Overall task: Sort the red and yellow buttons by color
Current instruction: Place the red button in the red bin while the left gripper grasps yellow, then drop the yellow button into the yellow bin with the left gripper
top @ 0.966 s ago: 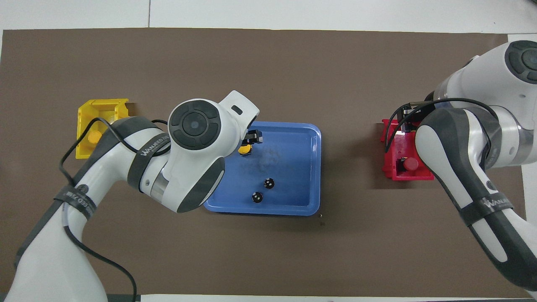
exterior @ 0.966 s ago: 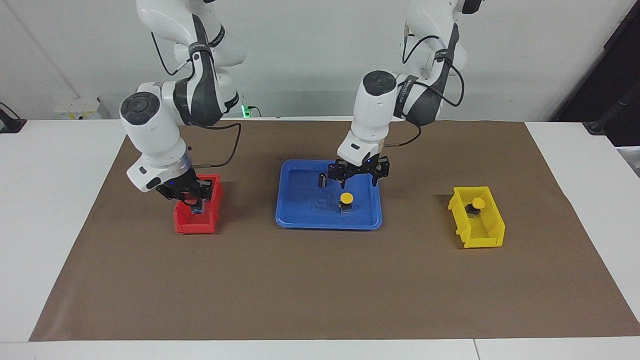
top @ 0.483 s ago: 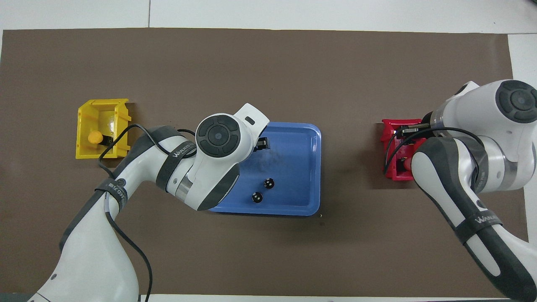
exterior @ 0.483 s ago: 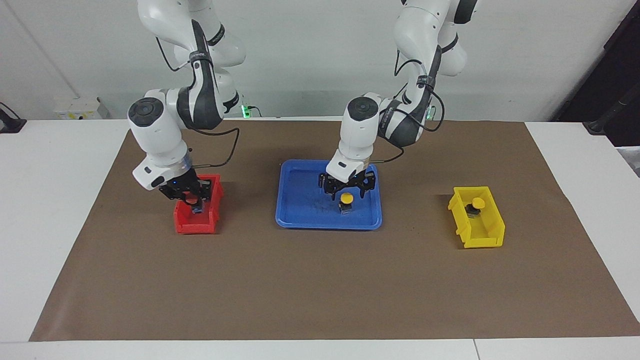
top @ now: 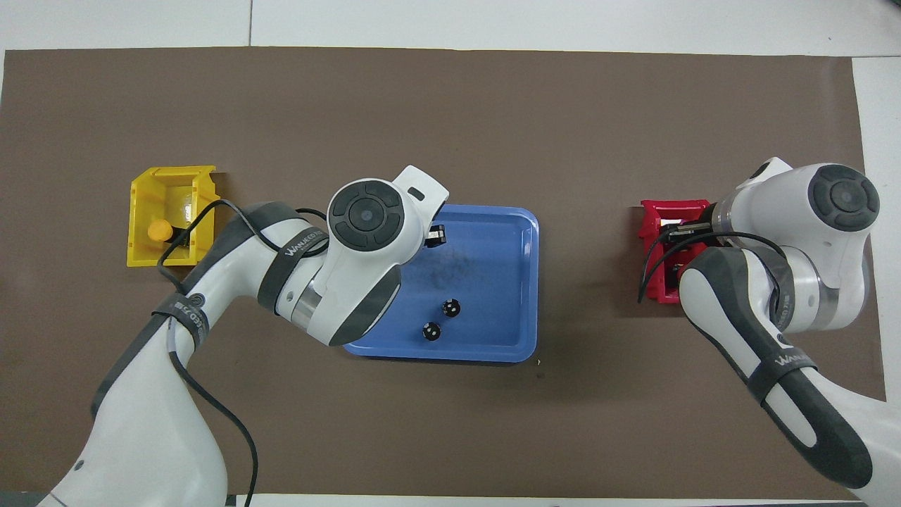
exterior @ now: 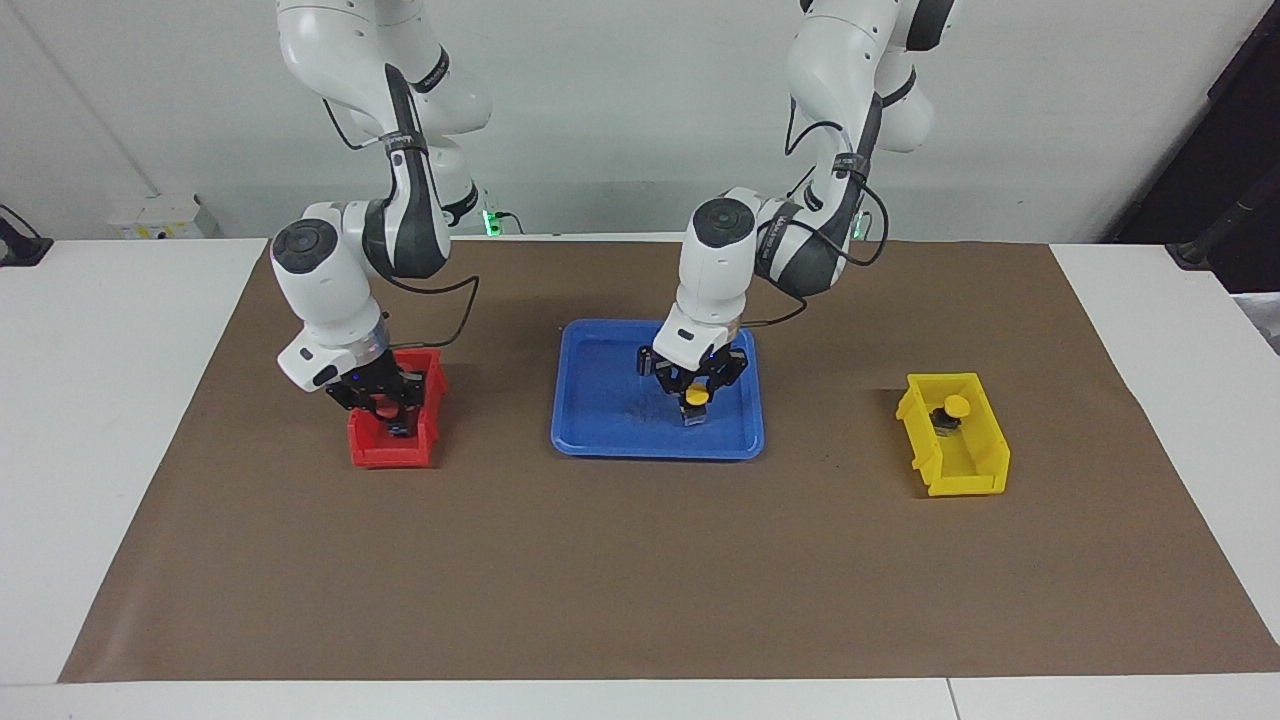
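Observation:
A yellow button stands in the blue tray. My left gripper is down over it, shut on the yellow cap. My right gripper is low in the red bin, shut on a red button. A second yellow button lies in the yellow bin; it also shows in the overhead view. The arms hide the tray's yellow button and the red bin's contents in the overhead view. The other red button is hidden.
Two dark cylinders without coloured caps stand in the blue tray, nearer to the robots than the yellow button. A brown mat covers the table. The yellow bin is at the left arm's end, the red bin at the right arm's end.
My left gripper has come down from above the tray onto the yellow button, its jaws now shut on the cap. My right arm has swung more upright and its gripper sank slightly into the red bin.

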You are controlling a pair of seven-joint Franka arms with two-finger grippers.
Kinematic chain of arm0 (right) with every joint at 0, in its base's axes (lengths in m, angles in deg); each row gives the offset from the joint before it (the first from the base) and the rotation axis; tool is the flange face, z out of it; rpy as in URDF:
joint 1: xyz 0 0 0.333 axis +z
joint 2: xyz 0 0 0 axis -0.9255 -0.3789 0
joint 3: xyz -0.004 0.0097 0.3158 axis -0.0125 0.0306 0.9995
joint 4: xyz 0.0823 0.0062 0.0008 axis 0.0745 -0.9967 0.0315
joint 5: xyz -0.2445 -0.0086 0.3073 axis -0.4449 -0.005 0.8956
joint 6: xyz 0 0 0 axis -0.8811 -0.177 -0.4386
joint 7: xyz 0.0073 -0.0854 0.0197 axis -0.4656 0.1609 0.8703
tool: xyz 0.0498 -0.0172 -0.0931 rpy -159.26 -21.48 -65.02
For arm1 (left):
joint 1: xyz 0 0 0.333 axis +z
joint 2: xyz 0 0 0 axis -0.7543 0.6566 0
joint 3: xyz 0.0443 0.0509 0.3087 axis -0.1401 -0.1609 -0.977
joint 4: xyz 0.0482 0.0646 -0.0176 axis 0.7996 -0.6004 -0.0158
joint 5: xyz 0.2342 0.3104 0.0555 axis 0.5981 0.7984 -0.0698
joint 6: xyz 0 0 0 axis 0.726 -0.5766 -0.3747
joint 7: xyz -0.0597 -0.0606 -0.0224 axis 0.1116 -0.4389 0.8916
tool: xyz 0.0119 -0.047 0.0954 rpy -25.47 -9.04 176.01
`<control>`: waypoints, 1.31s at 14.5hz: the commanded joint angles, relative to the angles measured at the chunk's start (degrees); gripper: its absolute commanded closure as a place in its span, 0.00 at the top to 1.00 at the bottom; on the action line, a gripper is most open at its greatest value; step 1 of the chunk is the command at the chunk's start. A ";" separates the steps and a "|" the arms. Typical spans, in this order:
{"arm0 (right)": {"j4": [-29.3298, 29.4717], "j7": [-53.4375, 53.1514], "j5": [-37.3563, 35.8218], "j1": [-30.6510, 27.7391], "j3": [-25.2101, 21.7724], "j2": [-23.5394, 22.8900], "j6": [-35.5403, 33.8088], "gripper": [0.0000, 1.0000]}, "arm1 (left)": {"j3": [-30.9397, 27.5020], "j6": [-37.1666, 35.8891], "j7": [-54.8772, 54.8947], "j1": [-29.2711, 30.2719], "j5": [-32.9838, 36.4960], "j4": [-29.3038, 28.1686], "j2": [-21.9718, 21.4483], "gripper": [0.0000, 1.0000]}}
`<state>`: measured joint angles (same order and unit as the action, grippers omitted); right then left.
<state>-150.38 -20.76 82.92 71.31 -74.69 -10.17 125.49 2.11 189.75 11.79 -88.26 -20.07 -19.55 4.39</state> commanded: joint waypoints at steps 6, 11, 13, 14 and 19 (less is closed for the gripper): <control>5.32 2.26 -0.15 -1.29 0.82 0.27 -7.38 0.66 | -0.69 -13.90 33.39 24.85 -1.00 5.38 -6.34 0.01; 14.81 2.71 -0.33 -0.85 0.91 2.03 -19.41 0.91 | -0.69 -3.72 44.33 33.23 -2.05 1.87 -4.94 0.01; 18.59 2.79 -0.24 -1.20 0.91 4.30 -25.38 1.00 | -0.69 -0.55 46.44 33.85 -2.05 0.29 -3.80 0.01; 19.91 2.45 -0.16 -1.20 0.91 5.54 -28.37 1.00 | -0.69 1.29 47.23 33.94 -2.05 -1.02 -3.62 0.01; 31.41 2.27 -0.42 -3.30 0.47 8.02 -44.98 1.00 | -0.69 5.08 50.32 35.26 -2.05 -2.88 -1.16 0.01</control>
<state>-124.66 -19.33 82.90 70.23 -74.72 -1.02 85.95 0.94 192.67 59.91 -54.10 -21.13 -21.27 3.02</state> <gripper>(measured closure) 0.000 0.586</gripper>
